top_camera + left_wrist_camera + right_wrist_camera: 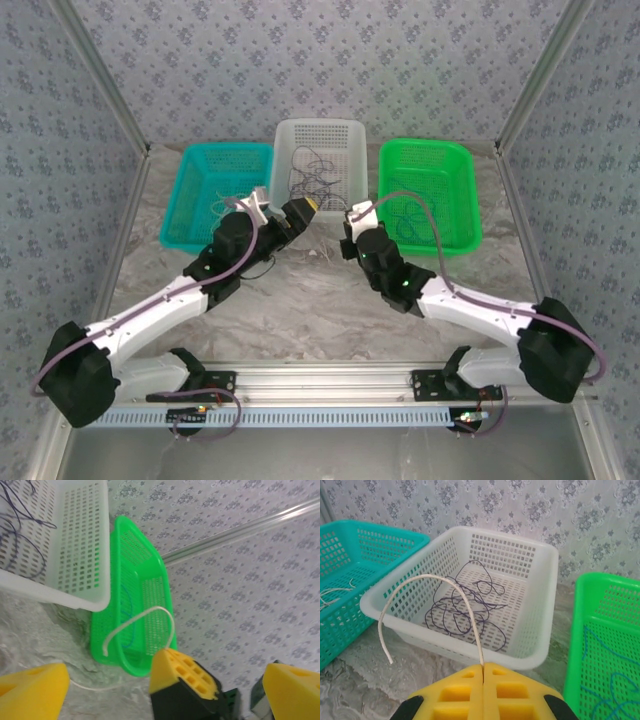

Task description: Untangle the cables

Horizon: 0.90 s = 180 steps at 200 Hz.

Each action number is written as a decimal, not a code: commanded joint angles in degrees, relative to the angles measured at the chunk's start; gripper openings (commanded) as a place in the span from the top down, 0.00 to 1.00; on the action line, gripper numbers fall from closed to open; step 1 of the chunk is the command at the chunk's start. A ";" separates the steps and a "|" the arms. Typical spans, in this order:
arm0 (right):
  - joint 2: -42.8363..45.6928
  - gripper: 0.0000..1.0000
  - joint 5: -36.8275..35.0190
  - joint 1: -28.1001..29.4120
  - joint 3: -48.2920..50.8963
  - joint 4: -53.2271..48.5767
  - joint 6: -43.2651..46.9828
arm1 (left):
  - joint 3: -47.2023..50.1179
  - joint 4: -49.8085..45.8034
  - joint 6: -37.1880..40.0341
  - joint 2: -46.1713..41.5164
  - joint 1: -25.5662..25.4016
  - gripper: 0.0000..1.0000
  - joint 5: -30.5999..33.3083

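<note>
A whitish cable (427, 578) arcs up from my right gripper (483, 667), which is shut on its end; the free end hangs over the table in front of the white basket (540, 630). Several thin purple cables (465, 605) lie looped together in that basket. My left gripper (165, 671) stands wide open, its yellow fingers (30, 690) on either side of the right gripper's tip, with nothing in it. From above, the left gripper (300, 212) and right gripper (352, 215) sit close together before the white basket (285, 135).
A teal basket (185, 200) at the left holds whitish cables (332, 592). A green basket (465, 200) at the right holds a blue cable (600, 645). A thin dark wire (263, 269) hangs over the marble table from the left arm.
</note>
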<state>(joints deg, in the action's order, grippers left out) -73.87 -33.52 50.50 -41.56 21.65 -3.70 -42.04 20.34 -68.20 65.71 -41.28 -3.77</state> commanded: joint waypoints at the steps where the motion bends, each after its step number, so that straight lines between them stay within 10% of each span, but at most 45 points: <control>1: -2.63 1.00 -3.94 1.46 -3.43 9.74 3.62 | 0.27 6.63 -8.46 0.54 -0.25 0.01 -1.63; 180: -5.45 1.00 -8.78 6.98 -5.03 13.78 3.66 | 0.02 22.43 -17.22 9.03 0.91 0.20 2.66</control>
<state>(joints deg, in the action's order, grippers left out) -81.06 -39.97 56.88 -46.44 35.33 0.89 -40.84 38.68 -84.97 74.24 -41.12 -2.02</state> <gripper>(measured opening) 0.063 0.809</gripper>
